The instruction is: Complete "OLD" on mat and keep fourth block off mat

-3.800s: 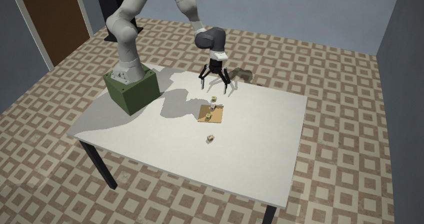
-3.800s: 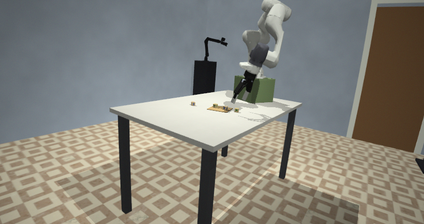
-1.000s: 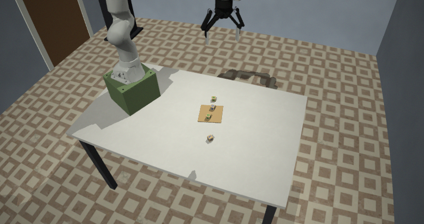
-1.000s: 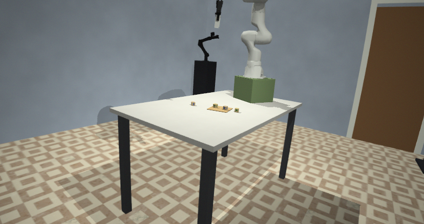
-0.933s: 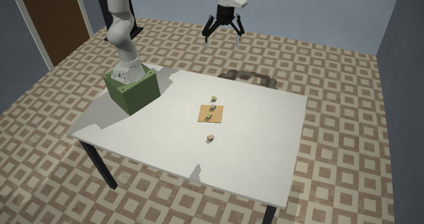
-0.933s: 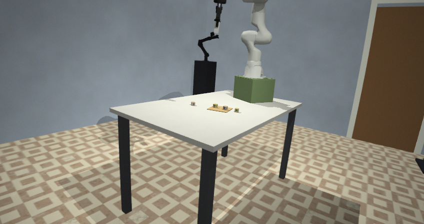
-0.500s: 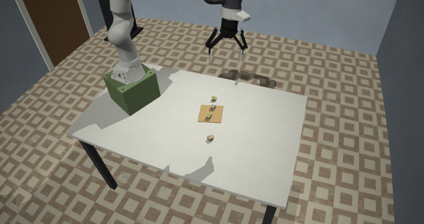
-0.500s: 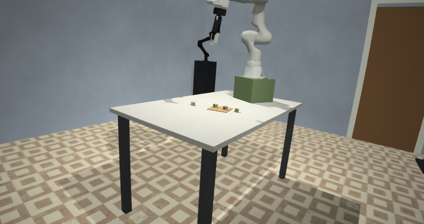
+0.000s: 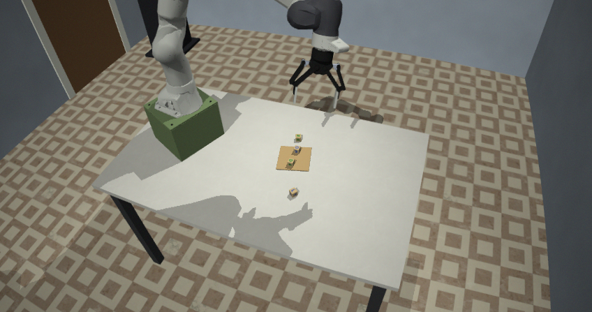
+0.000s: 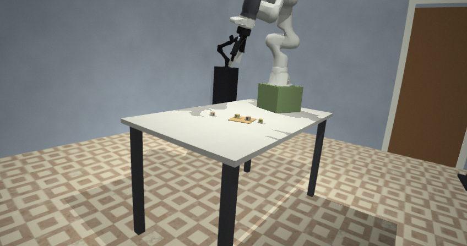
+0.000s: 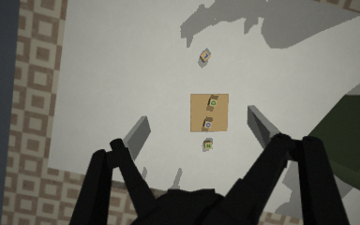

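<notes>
A tan mat [image 9: 304, 163] [image 10: 241, 121] [image 11: 198, 105] lies mid-table. Two blocks sit on it: one with a green letter [image 9: 290, 163] [image 10: 237, 115] [image 11: 213, 101] and one with a blue letter [image 9: 296, 149] [image 10: 248, 118] [image 11: 207, 124]. A third block with a green letter [image 9: 298, 137] [image 10: 260, 120] [image 11: 207, 145] lies off the mat just past the blue-letter block. A fourth block with a blue letter [image 9: 293, 191] [image 10: 212, 113] [image 11: 205, 56] lies off the mat on the other side, farther away and turned askew. The letters are too small to read. My gripper [image 9: 315, 98] [image 10: 236, 59] [image 11: 195, 119] is open and empty, high above the table's edge.
The white table [image 9: 365, 184] [image 10: 202, 132] carries the green robot base [image 9: 186, 130] [image 10: 279, 98] at one corner. A black pedestal with a crooked arm [image 10: 224, 85] stands behind the table. A brown door [image 10: 429, 80] is at the side.
</notes>
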Available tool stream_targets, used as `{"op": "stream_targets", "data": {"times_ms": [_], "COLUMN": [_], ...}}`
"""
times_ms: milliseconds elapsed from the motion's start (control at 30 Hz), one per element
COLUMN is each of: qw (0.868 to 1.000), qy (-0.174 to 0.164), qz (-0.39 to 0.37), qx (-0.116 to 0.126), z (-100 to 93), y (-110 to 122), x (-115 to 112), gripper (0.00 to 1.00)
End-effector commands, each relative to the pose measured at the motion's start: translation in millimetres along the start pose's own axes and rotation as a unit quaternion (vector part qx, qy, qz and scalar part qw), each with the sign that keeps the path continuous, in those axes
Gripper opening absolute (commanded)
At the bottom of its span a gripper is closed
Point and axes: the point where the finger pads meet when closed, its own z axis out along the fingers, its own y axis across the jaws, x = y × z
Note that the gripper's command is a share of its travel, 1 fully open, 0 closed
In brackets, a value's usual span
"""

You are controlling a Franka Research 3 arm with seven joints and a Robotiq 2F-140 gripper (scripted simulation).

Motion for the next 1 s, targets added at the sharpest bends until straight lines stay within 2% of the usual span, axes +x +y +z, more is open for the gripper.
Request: {"op": "stream_targets", "data": {"times_ms": [0,467,533,567,633,833,967], "qw": [0.998,0.991,0.991,0.990,0.988,0.986,0.983], "qy": [0.014,0.040,0.040,0.043,0.044,0.044,0.039], "qz": [0.066,0.124,0.124,0.134,0.143,0.161,0.178], "qx": [0.015,0.020,0.020,0.022,0.024,0.027,0.029], "z": [17.6,105.4,105.4,121.6,137.7,170.7,202.4], "y": [-12,-14,-14,-12,-9,-1,12], "x": [-5,-52,-52,-63,-75,-101,-128], "gripper": [1.00,1.00,1.00,1.00,1.00,1.00,1.00]}}
